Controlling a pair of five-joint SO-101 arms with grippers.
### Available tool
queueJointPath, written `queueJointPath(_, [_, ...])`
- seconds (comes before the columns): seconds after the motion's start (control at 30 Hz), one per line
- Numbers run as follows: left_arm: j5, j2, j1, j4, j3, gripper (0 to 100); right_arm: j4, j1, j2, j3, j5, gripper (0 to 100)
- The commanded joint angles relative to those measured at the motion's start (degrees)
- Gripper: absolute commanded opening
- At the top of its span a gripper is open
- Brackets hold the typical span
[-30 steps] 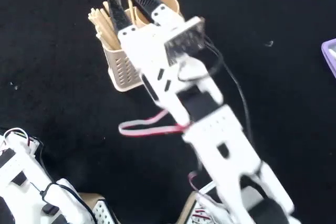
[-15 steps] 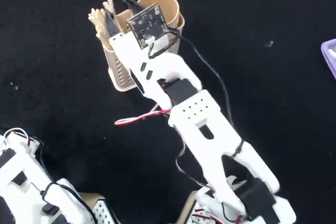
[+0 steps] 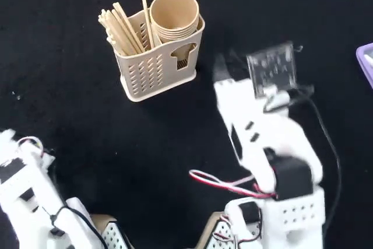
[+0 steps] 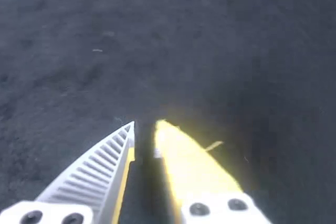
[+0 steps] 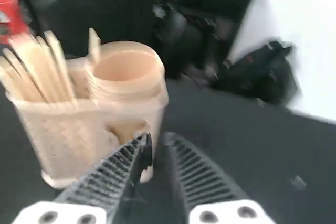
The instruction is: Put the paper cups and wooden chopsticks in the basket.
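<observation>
Near edge of the desk [image 3: 70, 121], left corner: left arm [image 3: 23, 196] sits low. Left gripper [image 4: 144, 128] points down at the bare black surface, fingers pressed almost together with a thin slit between the tips, nothing in it. Whether the tips touch the desk: cannot tell.

Near edge, centre-right: base of right arm [image 3: 265, 144], red and white wires [image 3: 221, 182] looping out at its side. Arm leans away from its base toward the far side. Right gripper [image 5: 156, 139] is above the desk, fingers drawn together with a narrow gap, holding nothing. It faces the basket and stands apart from it, off to the basket's right in the high view.

Far side, left of centre: basket [image 3: 157, 71], beige, perforated walls, upright on the desk. Stack of paper cups [image 3: 173, 11] nested in its right-hand part, mouths up. Wooden chopsticks [image 3: 121, 27] bundled in its left-hand part, leaning outward to the left. One stick stands straighter, just beside the cups.

Far right edge: corner of a purple object [image 3: 366, 62], well apart from basket and arms.
</observation>
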Motion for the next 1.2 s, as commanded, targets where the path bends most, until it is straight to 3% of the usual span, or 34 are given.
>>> queueJointPath(0.0, [-6.77, -8.62, 6.37, 1.85, -2.51, 4, 1.23, 6.59, -10.51, 11.12, 3.43, 1.0])
queueJointPath(0.17, [-15.21, -24.00, 12.09, 7.91, 0.22, 3, 3.34, 11.96, -25.19, 25.10, 3.16, 1.1])
queueJointPath(0.37, [-18.46, -46.07, 19.56, 17.23, 5.32, 3, 14.86, 7.30, -40.04, 30.37, 3.08, 1.4])
queueJointPath(0.47, [-18.55, -56.00, 22.99, 21.01, 8.40, 3, 16.97, 5.54, -40.48, 31.87, 2.02, 1.4])
queueJointPath(0.7, [-18.64, -52.84, 26.42, 21.98, 13.93, 3, 14.95, 5.01, -39.34, 39.25, -8.79, 1.5])
queueJointPath(0.93, [-18.20, -54.77, 26.33, 19.52, 24.92, 3, 15.03, 2.64, -39.34, 46.81, -9.49, 1.5])
queueJointPath(1.17, [-18.20, -54.77, 26.68, 27.16, 24.84, 3, 15.56, 2.73, -39.08, 53.14, -9.41, 1.5])
